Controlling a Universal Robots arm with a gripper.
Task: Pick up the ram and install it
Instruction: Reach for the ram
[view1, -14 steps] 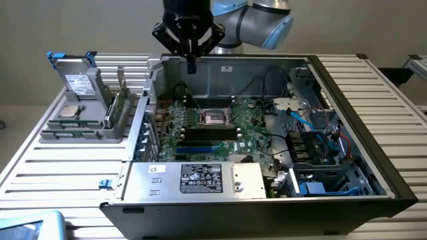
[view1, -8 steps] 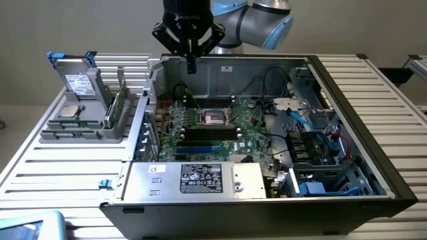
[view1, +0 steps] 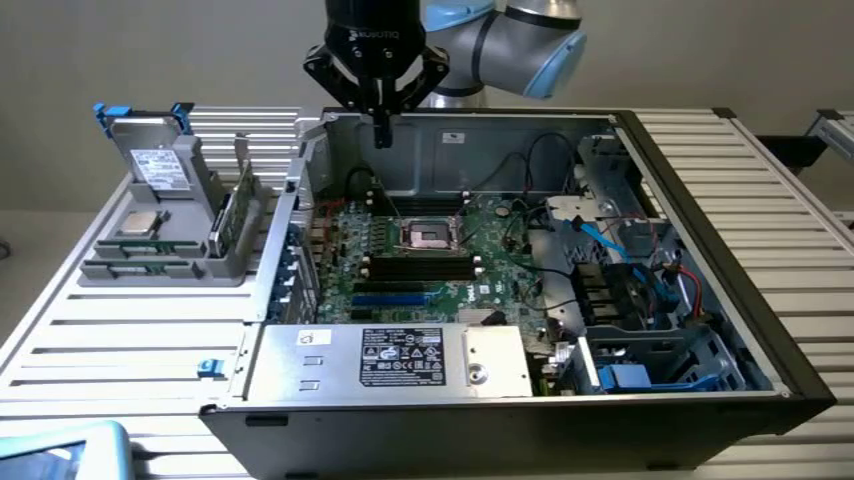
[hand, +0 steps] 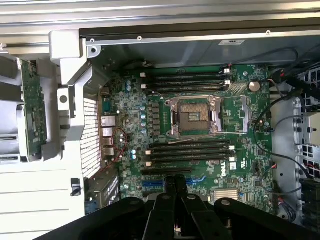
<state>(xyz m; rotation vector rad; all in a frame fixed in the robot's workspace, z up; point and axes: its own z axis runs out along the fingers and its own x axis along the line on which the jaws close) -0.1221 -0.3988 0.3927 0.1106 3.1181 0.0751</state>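
One silver power supply box (view1: 387, 358) with a black label lies nearest you in the exterior view, along the near edge of the open computer case (view1: 441, 165). Beyond it you see the green motherboard (view1: 400, 285), first its long black slots (view1: 424, 266), then the square processor socket (view1: 430, 235). On the exterior view's left, outside the case, a grey rack (view1: 160, 250) stands on the slatted table (view1: 107, 340). The ram (view1: 235, 222) sits in the rack, on the side nearest you. Farthest back, your claw (view1: 383, 135) hangs above the case's far left corner, well apart from the ram. Its fingertips (hand: 170, 182) are pressed together and hold nothing.
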